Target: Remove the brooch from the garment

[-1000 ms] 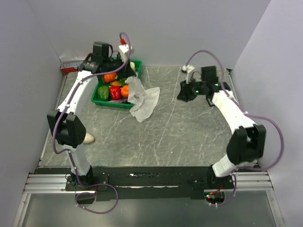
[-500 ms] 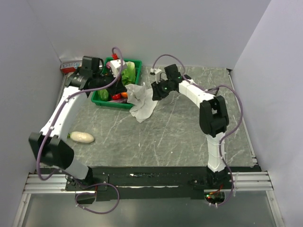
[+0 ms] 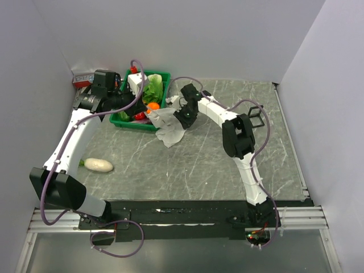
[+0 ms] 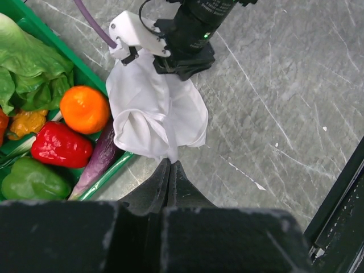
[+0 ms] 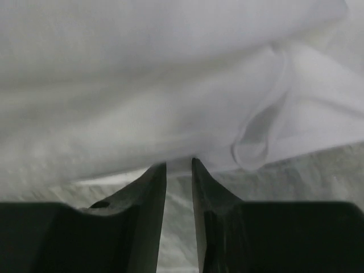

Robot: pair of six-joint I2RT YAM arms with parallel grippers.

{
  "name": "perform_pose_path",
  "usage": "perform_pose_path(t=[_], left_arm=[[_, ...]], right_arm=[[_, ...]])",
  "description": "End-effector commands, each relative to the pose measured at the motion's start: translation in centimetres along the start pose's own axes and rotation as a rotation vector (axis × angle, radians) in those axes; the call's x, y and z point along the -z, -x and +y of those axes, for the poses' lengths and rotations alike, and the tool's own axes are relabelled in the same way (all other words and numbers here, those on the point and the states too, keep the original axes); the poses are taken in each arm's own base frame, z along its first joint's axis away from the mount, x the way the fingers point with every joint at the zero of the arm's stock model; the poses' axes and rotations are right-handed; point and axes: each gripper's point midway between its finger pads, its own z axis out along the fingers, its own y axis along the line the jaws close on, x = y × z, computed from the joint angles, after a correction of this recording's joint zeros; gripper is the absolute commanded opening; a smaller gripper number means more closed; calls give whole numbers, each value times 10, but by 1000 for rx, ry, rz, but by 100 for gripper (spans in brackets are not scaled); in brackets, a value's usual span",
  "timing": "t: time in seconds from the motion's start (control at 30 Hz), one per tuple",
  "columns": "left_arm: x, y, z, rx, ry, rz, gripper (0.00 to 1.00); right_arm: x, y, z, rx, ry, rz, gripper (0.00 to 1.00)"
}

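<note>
Now, on the grey stone table (image 3: pixel 216 153), the garment (image 4: pixel 153 114) in a crumpled white heap; leans against the near corner of the green basket (image 3: pixel 133 125), partly over its rim, and spills down onto the stone; no telling the brooch's place on it; too small to make out in any view. At the cloth's far edge, the right gripper (image 5: pixel 178 166), pushed right up to the folds; fingers (image 5: pixel 148 193) drawn close, only a narrow slit between; cannot tell whether pinching cloth or nothing. Over the basket, the left gripper (image 4: pixel 169 166); hovers clamped fully together on a pinched-up bit of the cloth, tips in line with the heap's lowest fold in its own wrist view. Inside the basket, lettuce (image 4: pixel 28 62), an orange (image 4: pixel 84 109), a red pepper (image 4: pixel 61 152), a green pepper (image 4: pixel 31 181); also a purple aubergine (image 4: pixel 99 162) along the rim, just beside the cloth. Well apart, near the table's left edge, a white oval lump (image 3: pixel 98 165).
</note>
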Motion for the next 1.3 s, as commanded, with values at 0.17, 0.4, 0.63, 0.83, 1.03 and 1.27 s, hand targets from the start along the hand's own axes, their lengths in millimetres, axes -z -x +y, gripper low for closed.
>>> perform_pose_path(t=[0.17, 0.4, 0.63, 0.83, 1.03, 1.27], left_arm=[[-9, -2, 0, 20, -44, -20, 1], [-12, -26, -23, 36, -134, -14, 1], [-16, -44, -18, 36, -107, 23, 1], [-5, -41, -18, 31, -75, 44, 1], [-3, -33, -14, 68, -64, 37, 1], [-2, -14, -18, 130, -91, 2, 1]], right_arm=[[28, -103, 32, -49, 30, 309, 27], [121, -152, 57, -179, 109, 176, 25], [164, -29, 20, 57, -18, -279, 50], [117, 19, -18, 296, -138, -309, 51], [91, 51, -33, 670, -304, -406, 51], [49, 71, -31, 800, -285, -399, 51]])
